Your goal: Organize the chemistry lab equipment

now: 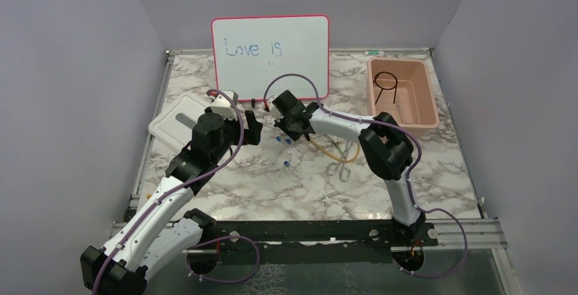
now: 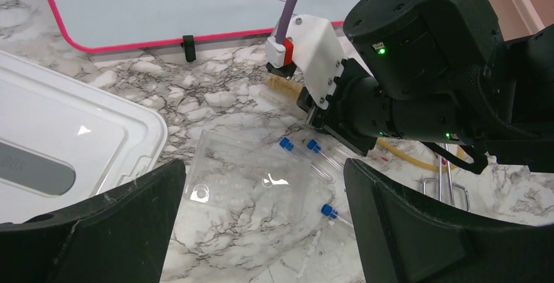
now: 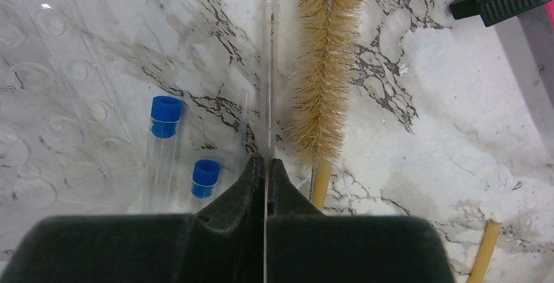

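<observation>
My right gripper (image 3: pixel 266 162) is low over the table and shut on a thin clear glass pipette (image 3: pixel 266 67). A bristle tube brush (image 3: pixel 325 67) lies right beside the pipette. Two blue-capped clear tubes (image 3: pixel 163 119) lie to their left, and a third (image 2: pixel 330 212) shows in the left wrist view. My left gripper (image 2: pixel 261 182) is open and empty above a clear plastic well plate (image 2: pixel 248 178). In the top view the left gripper (image 1: pixel 255 128) faces the right gripper (image 1: pixel 281 119). The amber rubber tube (image 1: pixel 332 150) and metal forceps (image 1: pixel 341 165) lie to the right. The black wire ring (image 1: pixel 386 82) sits in the pink bin (image 1: pixel 426 114). The vial on a blue base is out of view.
A red-framed whiteboard (image 1: pixel 270 53) stands at the back centre. A white rectangular lid (image 1: pixel 176 123) lies at the left, close to the left arm. The grey walls enclose the marble table (image 1: pixel 436 165) on three sides.
</observation>
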Controlling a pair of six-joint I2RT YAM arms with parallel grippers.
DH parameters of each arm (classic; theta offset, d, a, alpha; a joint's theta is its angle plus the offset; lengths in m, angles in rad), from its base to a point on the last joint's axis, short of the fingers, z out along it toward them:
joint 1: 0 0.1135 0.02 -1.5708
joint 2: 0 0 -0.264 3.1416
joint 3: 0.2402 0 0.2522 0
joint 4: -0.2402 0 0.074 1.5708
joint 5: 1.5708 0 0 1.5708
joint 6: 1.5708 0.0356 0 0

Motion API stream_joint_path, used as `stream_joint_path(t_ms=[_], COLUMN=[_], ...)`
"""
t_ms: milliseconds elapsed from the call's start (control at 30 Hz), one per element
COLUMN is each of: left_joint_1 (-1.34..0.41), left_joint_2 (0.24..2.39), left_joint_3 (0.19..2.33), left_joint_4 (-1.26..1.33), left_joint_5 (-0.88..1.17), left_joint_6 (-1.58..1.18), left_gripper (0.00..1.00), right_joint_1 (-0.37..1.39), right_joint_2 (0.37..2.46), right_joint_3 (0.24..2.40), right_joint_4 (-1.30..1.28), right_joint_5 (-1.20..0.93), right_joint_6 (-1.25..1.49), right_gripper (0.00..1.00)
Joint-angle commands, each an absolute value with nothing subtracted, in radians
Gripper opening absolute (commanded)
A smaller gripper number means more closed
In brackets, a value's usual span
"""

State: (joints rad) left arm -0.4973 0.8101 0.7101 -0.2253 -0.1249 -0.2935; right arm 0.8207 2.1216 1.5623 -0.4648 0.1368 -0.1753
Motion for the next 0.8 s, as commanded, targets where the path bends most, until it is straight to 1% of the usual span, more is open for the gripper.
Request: stream_joint_path(t_ms=[0,200,333,500,600,767], left_joint_1=[-0.489,-0.489,-0.488,-0.488,-0.488,-0.486], left_joint_2=[0.806,0.795,0.786,0.789,0.795,0.795], left_joint_3=[0.726,0.724,0.720,0.719,0.719,0.718], left_joint_4=[-0.218,-0.218,-0.214,-0.209,-0.208,-0.204], left_joint_5=[-0.125,-0.115,-0.095,-0.058,-0.040,-0.018], left_joint_6=[-0.283,-0.288,-0.294,-0.299,-0.302,-0.305], left_gripper=[0.94,0.95,0.95,0.95,0.95,0.95], right_joint_1=[0.815,0.812,0.800,0.755,0.644,0.348], right_joint_2=[2.061,1.915,1.752,1.553,1.455,1.387], right_joint_3=[1.597,1.569,1.514,1.464,1.452,1.448], right_joint_4=[-0.491,-0.463,-0.428,-0.418,-0.439,-0.512], right_joint_5=[0.112,0.117,0.150,0.305,0.370,0.390], right_joint_6=[-0.168,-0.104,-0.052,-0.004,0.039,0.066], right_gripper=[0.01,0.01,0.00,0.01,0.01,0.01])
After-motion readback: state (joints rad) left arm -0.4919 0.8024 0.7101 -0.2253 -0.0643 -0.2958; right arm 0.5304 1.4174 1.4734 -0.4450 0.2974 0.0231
